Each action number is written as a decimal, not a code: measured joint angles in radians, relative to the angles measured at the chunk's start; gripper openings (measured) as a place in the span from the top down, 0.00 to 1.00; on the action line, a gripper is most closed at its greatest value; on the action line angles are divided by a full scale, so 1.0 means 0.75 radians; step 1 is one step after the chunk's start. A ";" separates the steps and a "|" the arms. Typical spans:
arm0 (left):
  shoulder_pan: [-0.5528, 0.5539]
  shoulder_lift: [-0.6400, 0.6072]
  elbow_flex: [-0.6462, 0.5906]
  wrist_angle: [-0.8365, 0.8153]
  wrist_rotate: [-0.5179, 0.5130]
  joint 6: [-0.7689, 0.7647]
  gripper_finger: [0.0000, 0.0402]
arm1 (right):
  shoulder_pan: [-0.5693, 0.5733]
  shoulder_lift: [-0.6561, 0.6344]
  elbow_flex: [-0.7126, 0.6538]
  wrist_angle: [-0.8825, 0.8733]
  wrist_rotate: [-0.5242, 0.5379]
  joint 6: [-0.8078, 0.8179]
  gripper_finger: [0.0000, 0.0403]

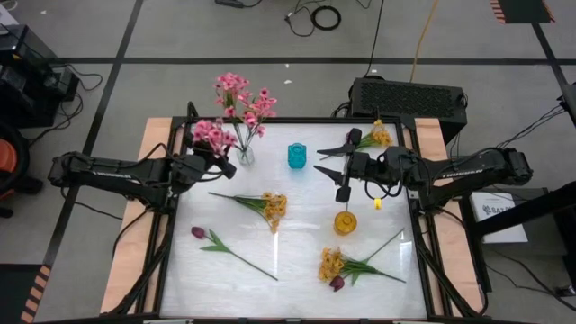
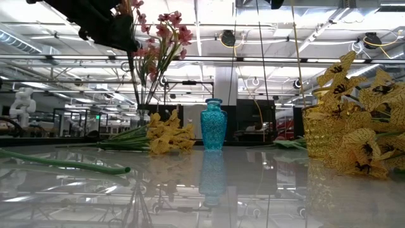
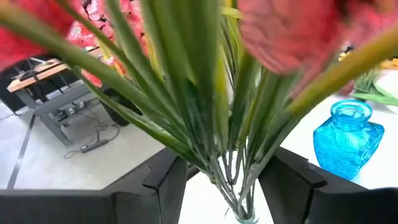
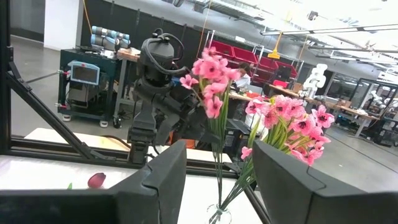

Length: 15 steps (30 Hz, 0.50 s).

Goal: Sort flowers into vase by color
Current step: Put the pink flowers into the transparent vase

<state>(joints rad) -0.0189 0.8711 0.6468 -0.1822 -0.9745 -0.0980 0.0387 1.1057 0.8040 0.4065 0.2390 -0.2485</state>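
Observation:
A clear glass vase (image 1: 245, 155) at the table's far side holds two pink flower sprays (image 1: 243, 97) by their stems. My left gripper (image 1: 225, 162) is open at that vase. Its fingers (image 3: 165, 180) stand on either side of the green stems (image 3: 224, 155) just above the vase mouth (image 3: 241, 216), under one pink head (image 1: 211, 135). My right gripper (image 1: 335, 169) hovers open and holds nothing, right of the blue vase (image 1: 297, 156) and beyond the yellow vase (image 1: 346, 222). Yellow sprays (image 1: 268, 205) (image 1: 337, 264) and a magenta bloom (image 1: 200, 232) lie flat on the table.
Another yellow spray (image 1: 374, 137) lies at the far right behind my right gripper. A second dark magenta bloom (image 1: 337, 283) lies by the near yellow spray. A black box (image 1: 409, 97) stands beyond the far edge. Bare white tabletop (image 1: 297, 270) shows in the near middle.

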 joint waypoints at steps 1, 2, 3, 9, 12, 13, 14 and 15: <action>0.000 0.000 0.000 -0.001 0.000 0.000 0.54 | 0.000 0.000 0.000 0.000 0.000 -0.001 0.56; 0.000 0.000 0.000 -0.002 0.000 0.000 0.54 | 0.000 0.000 0.000 0.000 0.000 -0.002 0.56; 0.000 0.000 0.000 -0.004 0.001 0.000 0.54 | 0.000 0.000 0.000 0.000 0.000 -0.004 0.56; 0.000 -0.009 0.000 -0.029 0.032 -0.022 0.47 | 0.000 0.000 0.000 -0.001 0.000 -0.004 0.56; 0.000 -0.017 0.000 -0.039 0.034 -0.026 0.37 | 0.000 0.000 0.000 -0.002 0.000 -0.004 0.56; 0.000 -0.022 0.001 -0.038 0.034 -0.024 0.33 | 0.000 0.000 0.000 -0.002 0.000 -0.004 0.56; 0.000 -0.029 0.001 -0.042 0.034 -0.024 0.30 | 0.000 0.000 0.000 -0.002 0.000 -0.003 0.56; 0.000 -0.040 0.001 -0.051 0.034 -0.026 0.27 | 0.000 0.000 0.000 -0.003 0.000 -0.003 0.56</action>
<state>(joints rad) -0.0189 0.8411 0.6472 -0.2202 -0.9493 -0.1173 0.0390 1.1059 0.8040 0.4046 0.2388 -0.2509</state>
